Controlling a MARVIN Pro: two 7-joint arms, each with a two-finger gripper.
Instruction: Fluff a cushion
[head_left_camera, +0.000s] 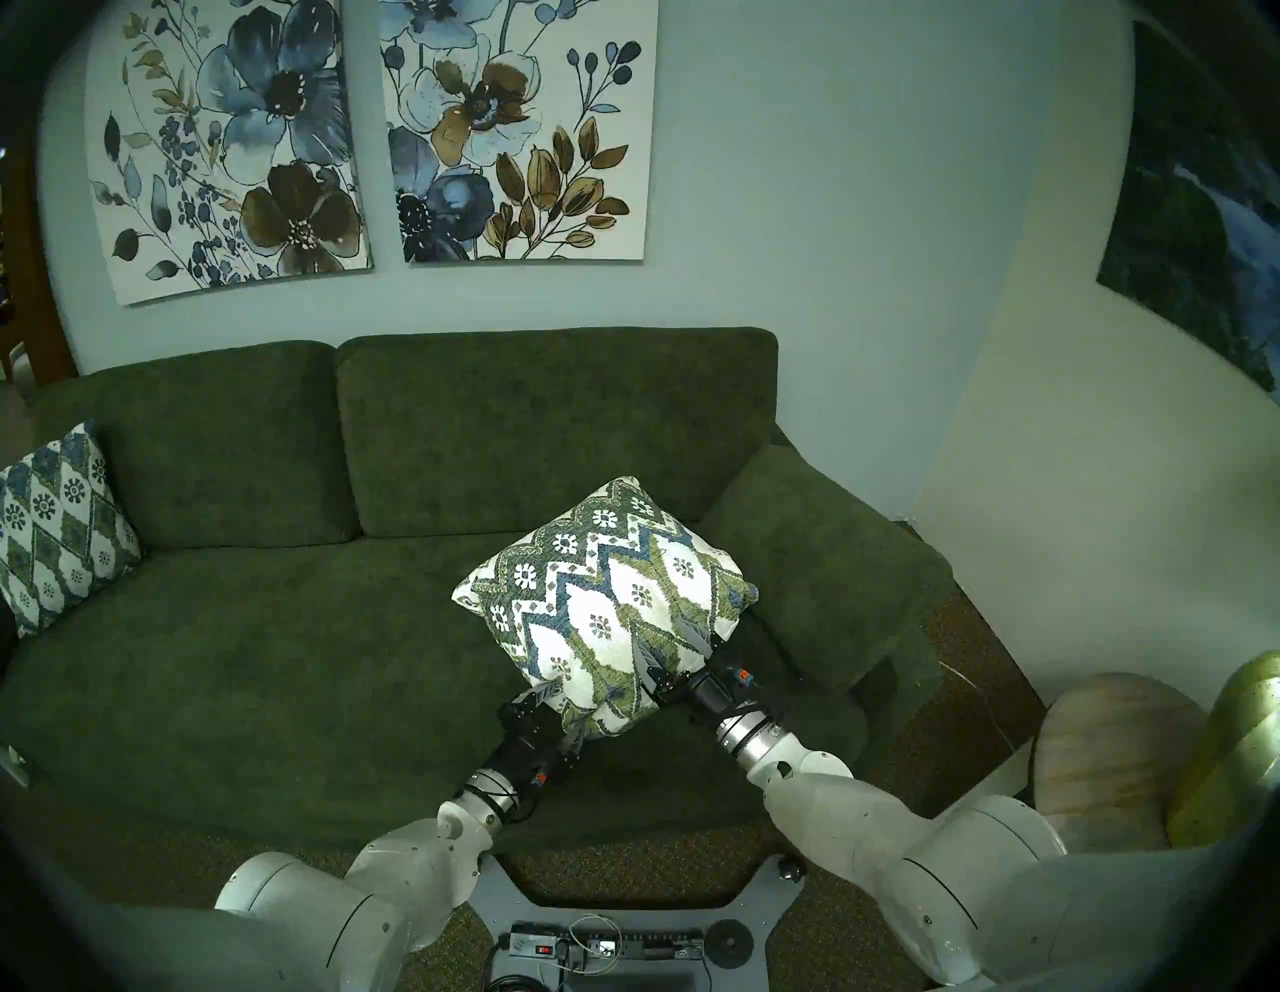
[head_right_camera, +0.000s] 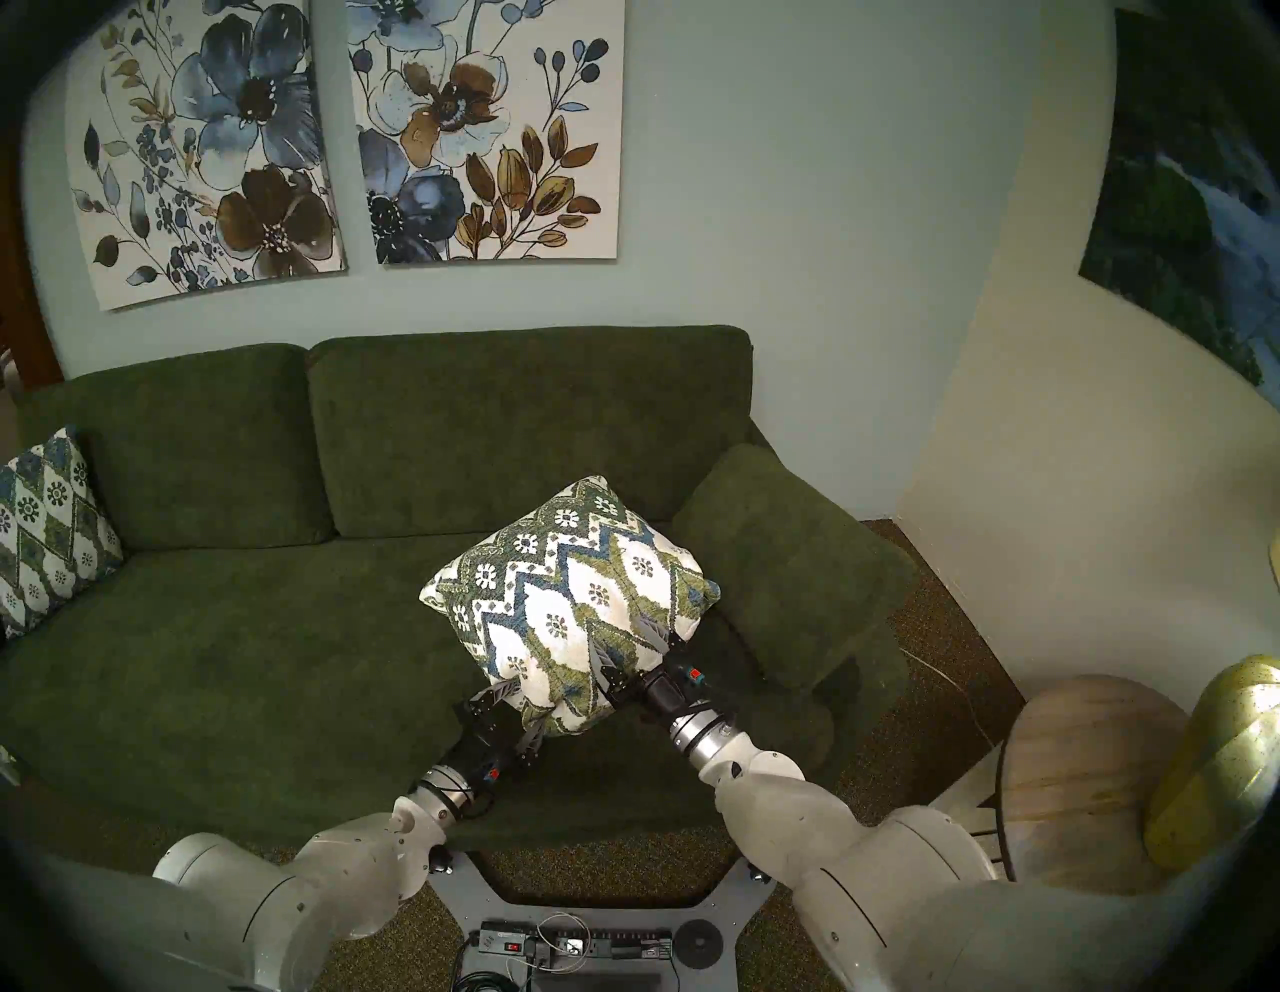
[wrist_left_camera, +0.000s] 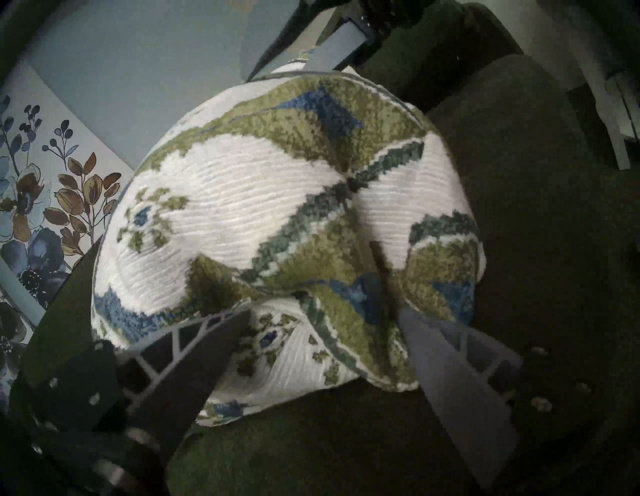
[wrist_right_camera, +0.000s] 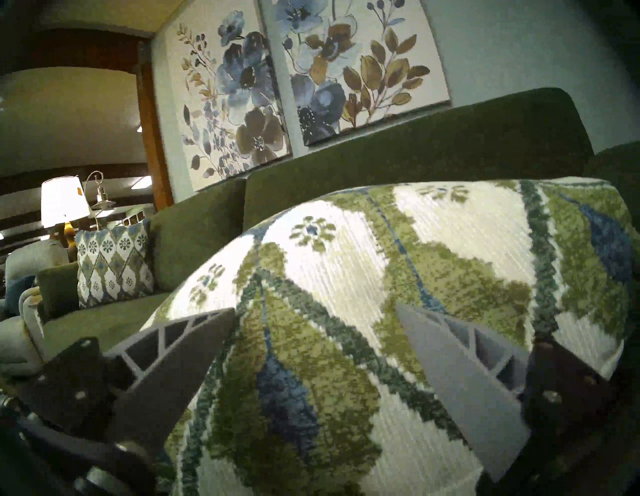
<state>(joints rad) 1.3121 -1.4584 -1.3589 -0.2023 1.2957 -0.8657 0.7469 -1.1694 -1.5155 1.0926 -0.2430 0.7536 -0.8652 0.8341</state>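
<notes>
Cushion (head_left_camera: 602, 596), plump, green-blue zigzags on cream (left claw (wrist_left_camera: 323, 311) and right claw (wrist_right_camera: 317, 308) agape, empty)

From the head we look down on the sofa (head_left_camera: 291, 623) twice, nearly alike. Our wrist views sit close against the cushion (wrist_left_camera: 277, 207), both from its near side, and share it.
</notes>
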